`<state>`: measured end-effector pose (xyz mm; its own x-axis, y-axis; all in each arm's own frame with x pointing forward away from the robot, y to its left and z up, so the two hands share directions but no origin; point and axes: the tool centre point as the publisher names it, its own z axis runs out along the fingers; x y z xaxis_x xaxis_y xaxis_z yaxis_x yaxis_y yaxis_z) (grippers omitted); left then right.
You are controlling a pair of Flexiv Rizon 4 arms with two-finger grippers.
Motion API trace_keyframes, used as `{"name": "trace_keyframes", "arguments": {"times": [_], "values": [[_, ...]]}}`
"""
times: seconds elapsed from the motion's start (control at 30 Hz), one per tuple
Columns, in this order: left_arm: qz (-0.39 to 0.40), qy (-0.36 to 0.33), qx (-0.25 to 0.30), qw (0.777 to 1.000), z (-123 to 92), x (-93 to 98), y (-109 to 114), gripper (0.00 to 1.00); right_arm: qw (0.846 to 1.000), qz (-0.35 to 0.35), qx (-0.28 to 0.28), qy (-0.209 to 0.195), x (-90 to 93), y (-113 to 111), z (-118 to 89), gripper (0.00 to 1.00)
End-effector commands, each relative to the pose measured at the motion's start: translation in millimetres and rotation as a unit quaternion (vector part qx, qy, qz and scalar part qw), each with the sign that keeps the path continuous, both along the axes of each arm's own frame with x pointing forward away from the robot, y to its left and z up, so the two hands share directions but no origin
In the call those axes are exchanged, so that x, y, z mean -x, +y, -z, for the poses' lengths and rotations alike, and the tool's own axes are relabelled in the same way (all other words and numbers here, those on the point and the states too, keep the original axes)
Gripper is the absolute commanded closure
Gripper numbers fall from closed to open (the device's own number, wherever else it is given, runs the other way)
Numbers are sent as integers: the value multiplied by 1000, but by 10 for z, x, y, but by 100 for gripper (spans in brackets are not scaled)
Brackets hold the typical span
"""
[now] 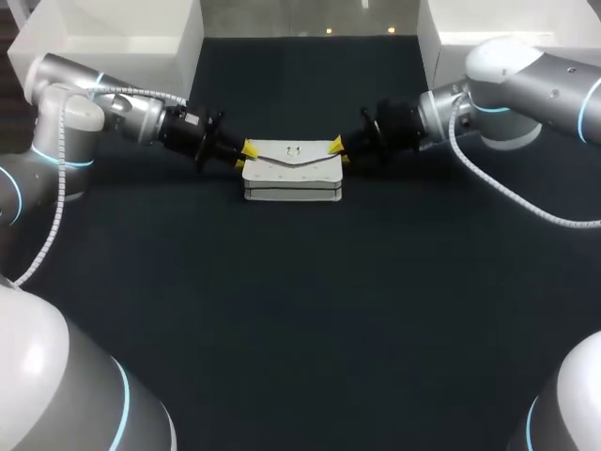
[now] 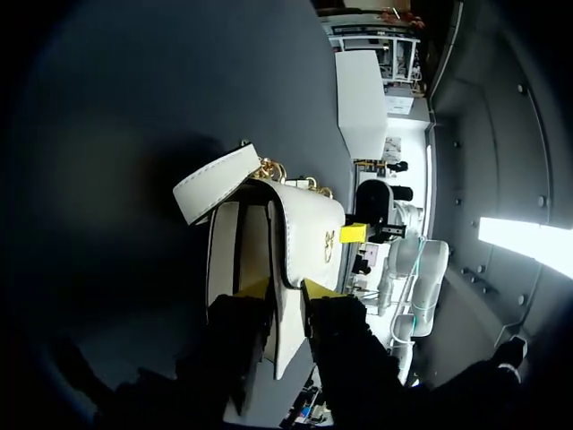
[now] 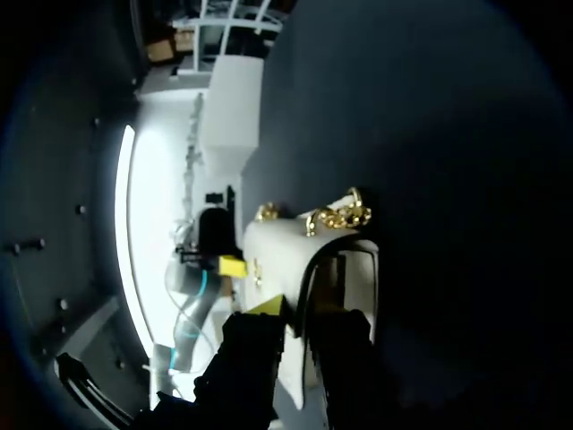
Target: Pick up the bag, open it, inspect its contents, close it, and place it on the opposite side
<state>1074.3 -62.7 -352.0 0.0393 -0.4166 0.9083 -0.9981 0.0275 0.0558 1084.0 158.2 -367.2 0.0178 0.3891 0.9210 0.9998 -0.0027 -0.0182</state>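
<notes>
A white bag (image 1: 293,169) with a flap and a gold clasp lies flat on the dark table (image 1: 300,329), in the far middle. My left gripper (image 1: 246,153) is at its left end and my right gripper (image 1: 340,150) at its right end. The left wrist view has the left gripper (image 2: 286,291) shut on the bag (image 2: 304,224), one yellow tip on each side of the flap edge. A white strap (image 2: 215,184) on a gold chain lies beyond. In the right wrist view the right gripper (image 3: 300,309) pinches the other end of the bag (image 3: 277,255).
Two white boxes stand at the table's far corners, one at the back left (image 1: 122,38) and one at the back right (image 1: 507,23). The near half of the dark tabletop holds nothing but my arms' bases.
</notes>
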Motion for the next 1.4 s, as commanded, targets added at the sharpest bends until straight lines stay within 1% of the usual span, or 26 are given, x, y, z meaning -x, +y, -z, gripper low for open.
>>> {"name": "trace_keyframes", "arguments": {"times": [0.03,0.07,0.1,0.13,0.17,0.2,0.27,0.3,0.37,0.4,0.43,0.63,0.73,0.77,0.8,0.83,0.87,0.9,0.93,0.97,1.17,1.2,1.27,1.3,1.33,1.4], "values": [[-6,-6,1,1000,-32,28,-3,24,1000,5,2,-3,49,-2,-31,55],[-6,-7,1,1000,-36,26,-4,37,1000,5,2,-4,51,0,-37,53],[-8,-9,1,1000,-38,25,-4,53,1000,6,2,-5,53,2,-42,53],[-8,-9,0,1000,-39,24,-4,59,1000,6,2,-5,55,4,-46,54],[-9,-9,0,1000,-36,20,-6,63,1000,6,2,-6,56,7,-49,53],[-9,-10,-1,1000,-29,17,-8,63,1000,6,2,-6,56,8,-49,53],[-10,-9,-2,1000,-9,14,-11,66,1000,7,2,-6,57,14,-48,53],[-11,-9,-2,1000,3,14,-12,69,1000,7,2,-6,57,18,-45,53],[-13,-7,-3,1000,26,13,-11,77,1000,7,2,-5,57,26,-35,56],[-15,-7,-4,1000,35,11,-9,91,1000,7,2,-4,58,29,-31,66],[-16,-6,-4,1000,43,7,-7,100,1000,7,2,-3,59,31,-27,100],[-21,-6,-4,1000,78,10,7,100,1000,4,0,-3,74,45,-12,100],[-21,-6,-3,1000,61,24,25,100,1000,3,-1,-3,87,46,-14,100],[-21,-7,-3,1000,44,31,32,63,1000,2,0,-3,93,44,-23,100],[-21,-11,-3,1000,19,39,40,42,1000,2,1,-4,100,39,-38,100],[-22,-14,-2,1000,-8,47,50,16,1000,4,3,-3,108,32,-58,100],[-22,-18,0,1000,-39,56,63,0,1000,5,4,-4,117,25,-78,76],[-23,-22,1,999,-71,64,75,0,1000,7,7,-6,129,18,-102,52],[-23,-25,3,999,-104,73,89,0,1000,8,10,-8,140,11,-125,17],[-22,-28,5,999,-134,83,100,0,1000,9,13,-10,154,4,-150,0],[-23,-48,6,999,-297,167,187,0,999,11,26,-19,243,-52,-258,0],[-24,-51,5,998,-315,177,205,0,999,11,29,-20,260,-60,-270,2],[-28,-56,0,998,-339,191,249,0,999,10,33,-20,291,-72,-281,12],[-31,-57,-1,998,-342,194,273,0,999,9,36,-20,308,-76,-280,25],[-35,-57,-2,998,-341,195,300,0,999,8,38,-18,322,-80,-272,31],[-42,-56,-6,998,-329,198,349,0,999,8,42,-13,349,-90,-239,32]]}}
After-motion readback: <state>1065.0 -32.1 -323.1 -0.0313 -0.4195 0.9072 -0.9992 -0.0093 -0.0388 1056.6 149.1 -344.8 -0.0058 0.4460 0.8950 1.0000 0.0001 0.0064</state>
